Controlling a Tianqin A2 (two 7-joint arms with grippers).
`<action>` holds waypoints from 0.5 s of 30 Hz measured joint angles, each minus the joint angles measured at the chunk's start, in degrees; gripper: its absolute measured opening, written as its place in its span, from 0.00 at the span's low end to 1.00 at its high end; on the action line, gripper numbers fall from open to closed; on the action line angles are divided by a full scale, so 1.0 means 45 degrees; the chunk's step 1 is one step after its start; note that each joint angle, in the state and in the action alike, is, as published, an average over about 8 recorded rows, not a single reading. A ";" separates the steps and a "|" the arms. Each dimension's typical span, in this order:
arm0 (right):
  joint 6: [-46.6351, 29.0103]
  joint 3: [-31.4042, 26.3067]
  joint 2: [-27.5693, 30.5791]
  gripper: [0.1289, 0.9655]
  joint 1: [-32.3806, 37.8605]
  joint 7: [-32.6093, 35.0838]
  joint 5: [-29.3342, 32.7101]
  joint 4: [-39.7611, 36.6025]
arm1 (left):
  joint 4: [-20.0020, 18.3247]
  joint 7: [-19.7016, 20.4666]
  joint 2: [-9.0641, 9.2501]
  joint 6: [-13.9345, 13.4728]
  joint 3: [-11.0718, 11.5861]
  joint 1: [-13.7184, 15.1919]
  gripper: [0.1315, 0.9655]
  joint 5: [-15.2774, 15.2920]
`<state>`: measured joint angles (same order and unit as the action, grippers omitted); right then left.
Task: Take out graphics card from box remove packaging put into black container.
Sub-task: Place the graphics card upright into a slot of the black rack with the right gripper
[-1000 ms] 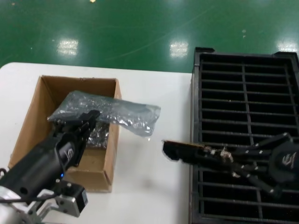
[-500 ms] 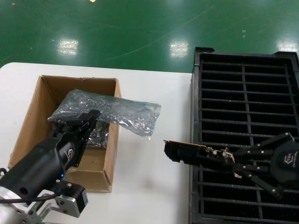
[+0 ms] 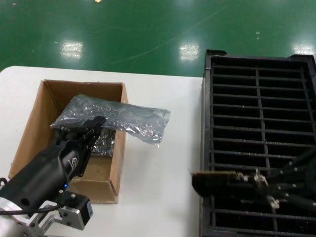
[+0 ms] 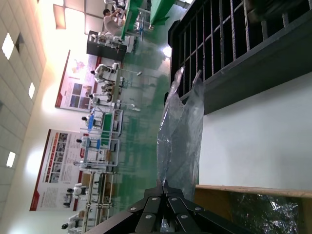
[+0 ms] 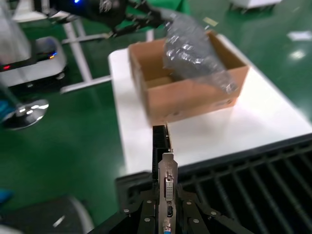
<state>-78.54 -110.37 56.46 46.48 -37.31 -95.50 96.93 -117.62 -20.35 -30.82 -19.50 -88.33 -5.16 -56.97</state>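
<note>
My right gripper is shut on the bracket end of the graphics card, which sticks out leftward over the near left rim of the black container. In the right wrist view the card stands edge-on between the jaws, its silver bracket toward the camera. My left gripper is shut on the packaging, an empty crinkly grey bag held over the brown box and hanging past its right wall. The bag rises from the closed jaws in the left wrist view.
More grey plastic lies inside the box. White table lies bare between box and container. Green floor runs beyond the table's far edge.
My right gripper has carried the card toward me and to the right, so the card's tip now overlaps the container's near left edge. The left gripper and the bag have stayed put.
</note>
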 joint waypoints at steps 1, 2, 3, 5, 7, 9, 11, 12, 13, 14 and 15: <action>-0.0345 -0.0128 -0.0033 0.07 0.0251 0.0004 -0.0036 -0.0168 | 0.0000 0.0000 0.0000 0.0000 0.0000 0.0000 0.01 0.0000; -0.0676 -0.0258 -0.0066 0.07 0.0495 0.0015 -0.0063 -0.0321 | 0.0000 0.0000 0.0000 -0.0001 0.0000 0.0000 0.01 0.0000; -0.0980 -0.0384 -0.0099 0.07 0.0725 0.0030 -0.0077 -0.0454 | 0.0000 0.0000 0.0001 -0.0001 0.0001 0.0000 0.01 0.0001; -0.1484 -0.0625 -0.0162 0.07 0.1135 0.0069 -0.0060 -0.0658 | -0.0001 0.0000 0.0001 -0.0001 0.0001 0.0000 0.01 0.0001; -0.1857 -0.0860 -0.0228 0.07 0.1498 0.0108 0.0013 -0.0808 | -0.0001 0.0001 0.0001 -0.0002 0.0001 0.0000 0.01 0.0001; -0.2111 -0.1109 -0.0307 0.07 0.1833 0.0135 0.0152 -0.0949 | -0.0001 0.0001 0.0001 -0.0002 0.0002 0.0000 0.01 0.0002; -0.2267 -0.1365 -0.0405 0.07 0.2138 0.0152 0.0352 -0.1105 | -0.0002 0.0001 0.0001 -0.0002 0.0002 0.0000 0.01 0.0002; -0.2323 -0.1499 -0.0462 0.07 0.2287 0.0156 0.0473 -0.1194 | -0.0002 0.0001 0.0001 -0.0002 0.0002 0.0000 0.01 0.0002; -0.2364 -0.1630 -0.0522 0.07 0.2426 0.0156 0.0600 -0.1286 | -0.0002 0.0001 0.0001 -0.0002 0.0002 0.0000 0.01 0.0002; -0.2397 -0.1763 -0.0586 0.07 0.2563 0.0150 0.0741 -0.1380 | -0.0002 0.0001 0.0001 -0.0002 0.0002 0.0000 0.01 0.0002; -0.2424 -0.1892 -0.0652 0.07 0.2694 0.0139 0.0890 -0.1475 | -0.0002 0.0001 0.0002 -0.0002 0.0002 0.0000 0.01 0.0002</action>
<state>-89.45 -118.88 53.53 58.60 -36.68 -91.49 90.30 -117.63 -20.35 -30.82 -19.51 -88.32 -5.16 -56.97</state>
